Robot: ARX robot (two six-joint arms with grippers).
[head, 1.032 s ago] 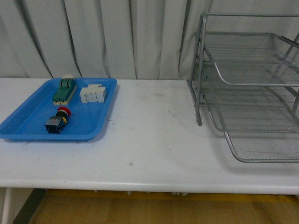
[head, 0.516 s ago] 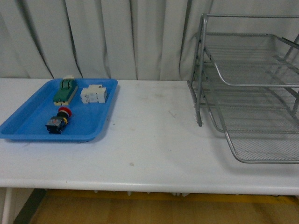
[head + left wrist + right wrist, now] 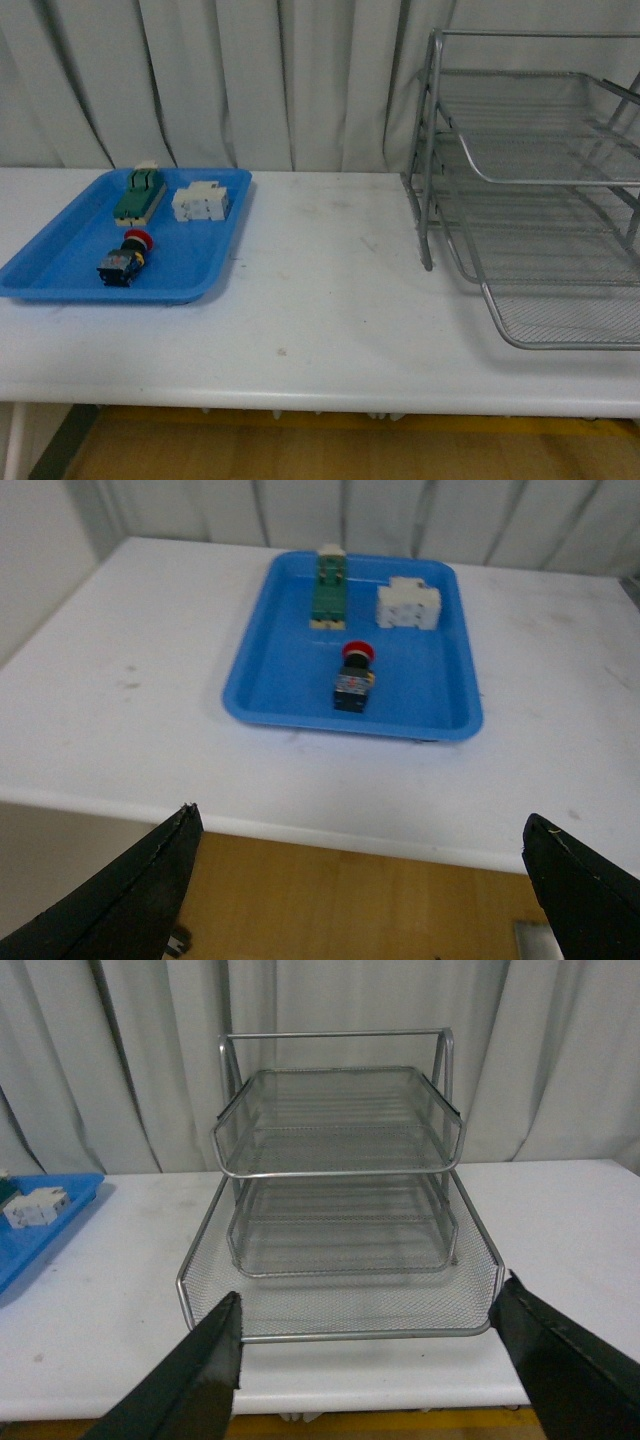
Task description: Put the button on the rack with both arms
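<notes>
Leftward, button (image 3: 124, 258) in blue tray (image 3: 70, 250), rack (image 3: 432, 150) rightward

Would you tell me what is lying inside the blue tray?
The blue tray holds the button at its near end, with a green-topped block and a white terminal block behind it. Nothing covers them; only the floor beneath each is hidden.

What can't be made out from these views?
rack: front view, right side cut off by frame edge.
button: front and left wrist views, too small and blurred for markings.
left gripper, right gripper: wrist views show only fingers; rest out of frame.
blue tray: right wrist view, mostly cut off by edge.
</notes>
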